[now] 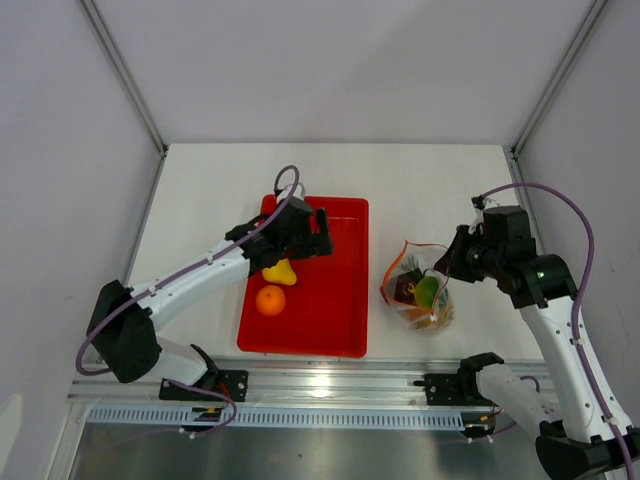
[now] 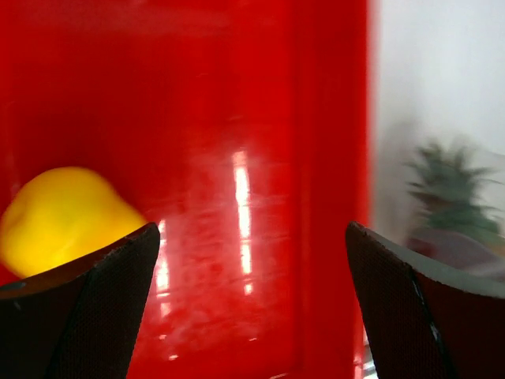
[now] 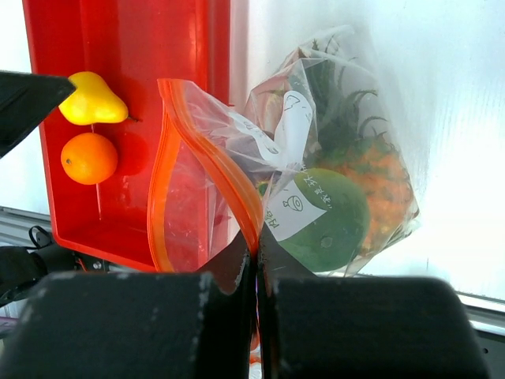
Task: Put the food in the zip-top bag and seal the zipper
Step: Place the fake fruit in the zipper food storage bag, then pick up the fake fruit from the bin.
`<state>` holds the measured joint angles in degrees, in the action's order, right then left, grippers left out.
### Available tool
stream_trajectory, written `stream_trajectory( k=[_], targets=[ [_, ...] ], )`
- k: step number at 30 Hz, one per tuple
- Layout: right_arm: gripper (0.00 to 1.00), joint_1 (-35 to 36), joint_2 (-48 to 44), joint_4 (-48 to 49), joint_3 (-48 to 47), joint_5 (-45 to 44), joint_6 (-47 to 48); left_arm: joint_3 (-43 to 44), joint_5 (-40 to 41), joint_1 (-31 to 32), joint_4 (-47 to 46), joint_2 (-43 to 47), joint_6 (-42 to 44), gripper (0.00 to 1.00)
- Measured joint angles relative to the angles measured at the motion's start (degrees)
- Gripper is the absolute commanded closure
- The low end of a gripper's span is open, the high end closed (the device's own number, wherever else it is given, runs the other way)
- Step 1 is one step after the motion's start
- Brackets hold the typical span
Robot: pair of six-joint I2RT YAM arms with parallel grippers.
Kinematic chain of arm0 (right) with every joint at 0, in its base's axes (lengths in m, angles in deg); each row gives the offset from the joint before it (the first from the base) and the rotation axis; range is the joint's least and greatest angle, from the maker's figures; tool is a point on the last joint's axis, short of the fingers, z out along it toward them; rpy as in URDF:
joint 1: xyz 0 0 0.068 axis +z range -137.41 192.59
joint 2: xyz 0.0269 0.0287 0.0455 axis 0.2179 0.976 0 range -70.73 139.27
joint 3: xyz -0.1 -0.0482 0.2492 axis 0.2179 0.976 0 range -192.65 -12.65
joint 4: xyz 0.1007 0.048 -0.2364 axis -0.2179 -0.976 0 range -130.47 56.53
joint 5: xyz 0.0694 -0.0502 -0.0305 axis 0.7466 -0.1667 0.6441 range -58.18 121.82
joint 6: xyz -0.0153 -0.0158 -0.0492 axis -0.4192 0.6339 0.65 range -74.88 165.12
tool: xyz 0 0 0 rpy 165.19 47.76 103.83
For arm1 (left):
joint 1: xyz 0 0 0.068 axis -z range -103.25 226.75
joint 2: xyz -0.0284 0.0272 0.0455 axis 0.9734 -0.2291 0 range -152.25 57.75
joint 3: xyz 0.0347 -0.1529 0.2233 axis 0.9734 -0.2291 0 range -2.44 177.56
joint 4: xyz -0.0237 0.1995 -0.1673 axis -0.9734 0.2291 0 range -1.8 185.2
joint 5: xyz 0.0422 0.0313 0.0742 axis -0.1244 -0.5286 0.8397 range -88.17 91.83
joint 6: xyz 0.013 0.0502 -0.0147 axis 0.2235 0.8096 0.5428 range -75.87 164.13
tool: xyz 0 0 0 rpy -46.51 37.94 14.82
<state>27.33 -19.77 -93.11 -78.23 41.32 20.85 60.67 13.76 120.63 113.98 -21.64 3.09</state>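
Red tray [image 1: 345, 260], centre of the top view, holds the unpacked food within the left arm's reach. Zip-top bag [image 1: 420, 290], to its right, stands with its mouth gaping because the right gripper [image 3: 256, 251], jaws pressed together, pinches the zipper [image 3: 155, 189] edge. Left gripper [image 2: 248, 237], jaws spread wide, hovers over the tray beside the pear [image 2: 59, 213], apparently to collect it. The orange [image 1: 270, 300] lies just below. Pineapple [image 3: 379, 178] and green fruit [image 3: 323, 217] are already bagged.
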Motion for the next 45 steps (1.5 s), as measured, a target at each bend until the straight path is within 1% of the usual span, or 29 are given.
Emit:
stream_trajectory(
  k=[4, 8, 16, 22, 25, 31, 39, 42, 43, 45],
  targets=[
    [1.0, 0.0, -0.04, 0.02, 0.17, -0.02, 0.39, -0.09, 2.86, -3.39, 5.53, -3.19, -2.62, 0.0],
    [1.0, 0.0, -0.35, 0.04, 0.87, -0.04, 0.61, -1.33, 5.49, -5.44, 8.52, -3.54, -6.54, 0.01],
    [1.0, 0.0, -0.42, 0.26, 1.95, 0.0, 0.79, -2.78, 9.14, -5.88, 13.57, -4.24, -17.62, 0.01],
    [1.0, 0.02, -0.66, 0.33, 1.97, -0.04, 0.79, 3.21, 11.02, -6.82, 21.9, -12.39, -25.88, 0.02],
    [1.0, 0.02, -0.94, 0.31, 1.97, -0.07, 0.81, 4.7, 11.54, -7.5, 24.28, -15.69, -29.55, 0.03],
    [1.0, 0.0, -1.01, 0.33, 2.03, -0.15, 0.83, 4.7, 11.65, -9.2, 25.79, -17.38, -33.44, 0.04],
    [1.0, 0.0, -0.98, 0.35, 2.29, -0.15, 0.85, 5.18, 11.43, -10.14, 25.16, -20.92, -33.99, 0.12],
    [1.0, 0.0, -0.98, 0.37, 2.38, -0.15, 0.85, 5.16, 11.32, -10.16, 24.41, -21.42, -33.81, 0.26],
    [1.0, 0.0, -0.98, 0.39, 2.38, -0.15, 0.85, 5.16, 11.28, -10.16, 24.11, -21.51, -33.62, 0.4],
    [1.0, 0.0, -0.98, 0.37, 2.38, -0.15, 0.85, 5.16, 11.23, -10.16, 23.5, -21.55, -33.29, 0.57]
  ],
)
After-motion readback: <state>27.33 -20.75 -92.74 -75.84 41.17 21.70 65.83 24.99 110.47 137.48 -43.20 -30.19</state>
